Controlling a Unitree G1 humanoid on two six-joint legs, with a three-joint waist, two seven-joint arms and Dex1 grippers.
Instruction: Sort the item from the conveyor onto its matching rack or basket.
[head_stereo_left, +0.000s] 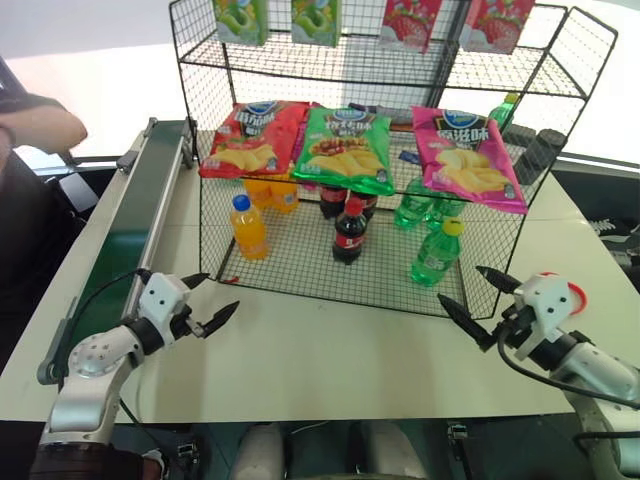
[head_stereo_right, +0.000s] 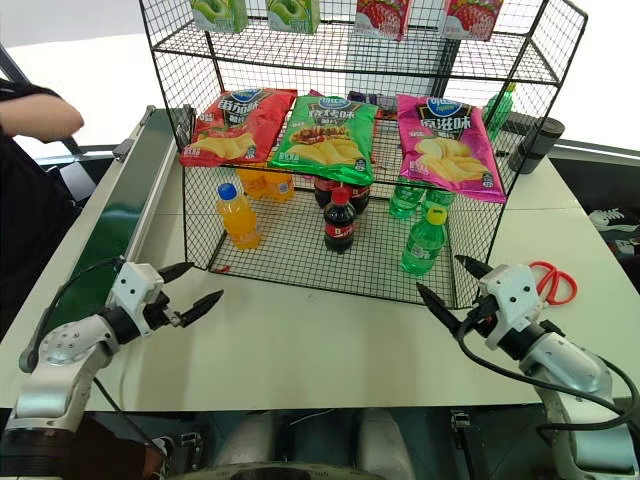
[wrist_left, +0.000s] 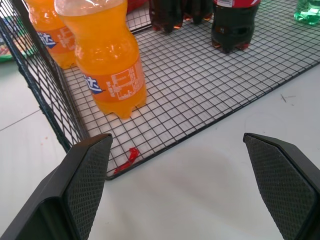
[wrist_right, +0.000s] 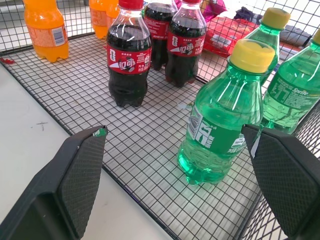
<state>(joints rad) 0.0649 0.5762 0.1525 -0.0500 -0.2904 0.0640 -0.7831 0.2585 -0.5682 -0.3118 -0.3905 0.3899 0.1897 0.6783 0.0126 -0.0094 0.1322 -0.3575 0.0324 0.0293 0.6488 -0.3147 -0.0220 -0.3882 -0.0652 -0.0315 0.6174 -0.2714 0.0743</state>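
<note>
White tabletop (head_stereo_left: 330, 350) was under everything, with both arms hovering low over its front edge. Left gripper (head_stereo_left: 204, 303) had its two black fingers spread wide with nothing between them, pointed toward the front left corner of the rack (head_stereo_left: 370, 190). Right gripper (head_stereo_left: 478, 297) was the same deal, fingers wide apart and empty, just off the rack's front right corner. Closest to it, on the rack's bottom tier, stood the green soda bottle (wrist_right: 221, 117): see-through green plastic, yellow screw cap, green label, upright near the front right. At least two more green bottles sat behind it. In the middle I counted three cola bottles (wrist_right: 128, 57), one out front. On the left, one orange-drink bottle (head_stereo_left: 248, 227) stood forward with more orange ones behind, number unclear. Three chip bags (head_stereo_left: 348, 148) lay on the tier above: red, green, pink. Four packs hung along the top. Conveyor (head_stereo_left: 130, 235) ran along the table's left side, belt bare. Red scissors (head_stereo_right: 553, 283) lay on the right.
</note>
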